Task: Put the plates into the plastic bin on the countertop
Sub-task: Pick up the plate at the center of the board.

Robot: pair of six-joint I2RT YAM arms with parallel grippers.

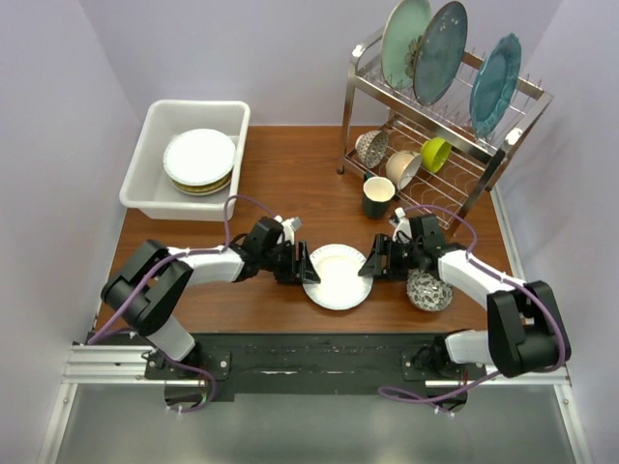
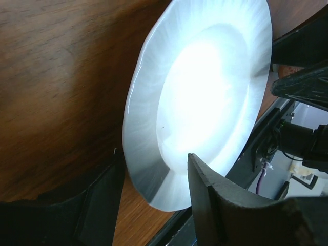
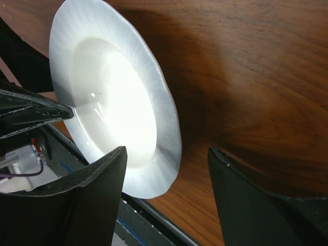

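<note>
A cream plate (image 1: 338, 275) (image 2: 205, 92) (image 3: 113, 102) lies on the wood countertop (image 1: 290, 184) between both arms. My left gripper (image 1: 308, 268) (image 2: 155, 156) is at its left edge, open, with the rim between the fingers. On the opposite side, my right gripper (image 1: 369, 263) (image 3: 167, 149) stands open astride the right rim, one finger over the plate and one over bare wood. The white plastic bin (image 1: 198, 104) sits at the back left with a stack of plates (image 1: 199, 159) in it, a white one on top.
A steel wire rack (image 1: 503, 145) at the back right holds large teal plates (image 1: 426, 48) and small bowls. A dark mug (image 1: 378, 196) stands in front of it. A patterned bowl (image 1: 428, 290) sits right beside my right forearm.
</note>
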